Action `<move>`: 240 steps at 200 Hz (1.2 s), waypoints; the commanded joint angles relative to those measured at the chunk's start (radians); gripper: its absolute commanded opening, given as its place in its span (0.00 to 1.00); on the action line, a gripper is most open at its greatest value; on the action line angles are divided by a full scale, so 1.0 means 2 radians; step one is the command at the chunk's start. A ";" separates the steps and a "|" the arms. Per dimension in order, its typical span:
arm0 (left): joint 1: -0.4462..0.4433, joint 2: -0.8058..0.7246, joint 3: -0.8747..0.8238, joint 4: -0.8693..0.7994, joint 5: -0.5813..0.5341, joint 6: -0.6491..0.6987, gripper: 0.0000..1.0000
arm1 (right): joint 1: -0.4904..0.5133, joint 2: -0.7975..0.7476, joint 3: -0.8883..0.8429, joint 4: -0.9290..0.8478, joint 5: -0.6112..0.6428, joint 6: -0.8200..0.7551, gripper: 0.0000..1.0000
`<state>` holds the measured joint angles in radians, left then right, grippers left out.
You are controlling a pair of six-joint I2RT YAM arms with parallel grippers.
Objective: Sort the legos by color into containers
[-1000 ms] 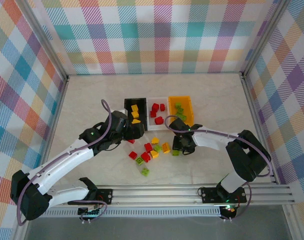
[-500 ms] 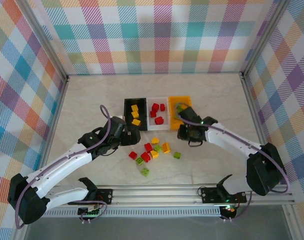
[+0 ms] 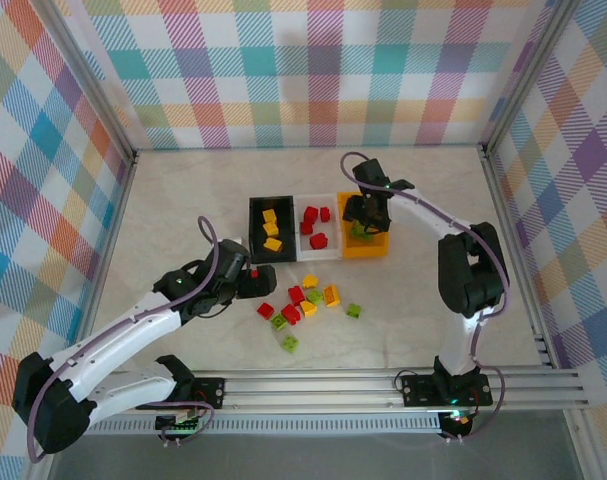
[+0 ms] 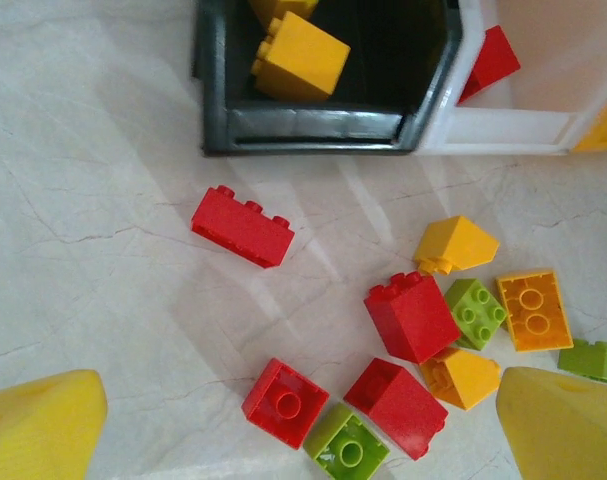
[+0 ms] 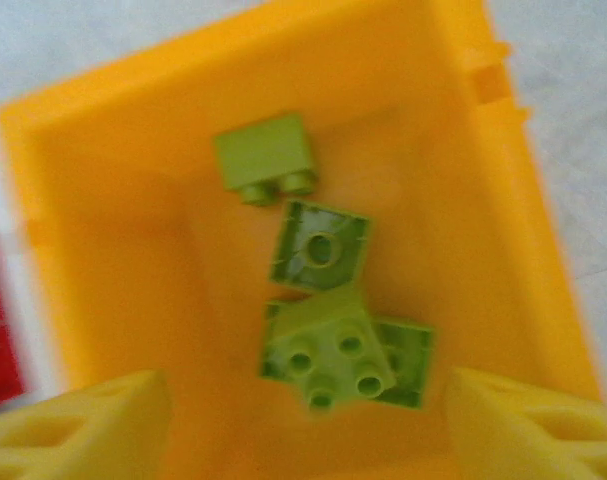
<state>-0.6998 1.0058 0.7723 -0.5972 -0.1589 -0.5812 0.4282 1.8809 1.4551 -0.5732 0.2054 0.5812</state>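
Legos in lime green (image 5: 320, 245), four small studded plastic bricks, lie straight below the right gripper (image 5: 303, 440), whose yellow fingertips (image 5: 83, 430) stand wide apart with nothing between them. The four rest on the floor of the orange-yellow rectangular plastic bin (image 5: 103, 250): two overlap nearest the fingers, and the other two lie singly beyond them. From overhead, this gripper (image 3: 363, 215) hangs over that bin (image 3: 368, 250), the rightmost of three containers set in a touching row on the pale marbled table (image 3: 183, 200). The left gripper (image 4: 301, 435) is likewise spread wide and empty, its fingertips (image 4: 38, 430) flanking a loose pile on the table. In the pile are four red bricks (image 4: 243, 225), three yellow-orange bricks (image 4: 455, 243) and three more green ones (image 4: 475, 312), several touching. Past the pile stands the black plastic bin (image 4: 313, 125) with yellow-orange pieces (image 4: 298, 62) inside. Pressed against its right side is the white plastic bin (image 4: 503, 128), with a red piece (image 4: 493, 62) inside. Seen from above, the left gripper (image 3: 251, 283) hangs well above the table, just left of the pile and near the black bin's front wall (image 3: 253, 230).
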 commanded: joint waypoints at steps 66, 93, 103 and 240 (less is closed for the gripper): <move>-0.001 -0.010 -0.015 -0.007 -0.019 -0.003 1.00 | 0.062 -0.205 -0.205 -0.036 -0.029 0.029 0.85; 0.000 -0.004 -0.024 0.002 -0.017 -0.004 1.00 | 0.102 -0.247 -0.277 -0.031 -0.058 0.051 0.85; -0.001 0.001 -0.027 0.006 -0.017 -0.007 1.00 | 0.115 -0.248 -0.293 -0.023 -0.071 0.056 0.85; 0.008 0.018 -0.024 0.001 -0.022 -0.009 1.00 | 0.152 -0.206 -0.342 0.042 -0.102 0.082 0.42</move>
<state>-0.6956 1.0496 0.7231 -0.5926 -0.1852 -0.5877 0.7280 1.4845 0.7776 -0.5018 0.0132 0.7448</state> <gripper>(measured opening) 0.999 0.458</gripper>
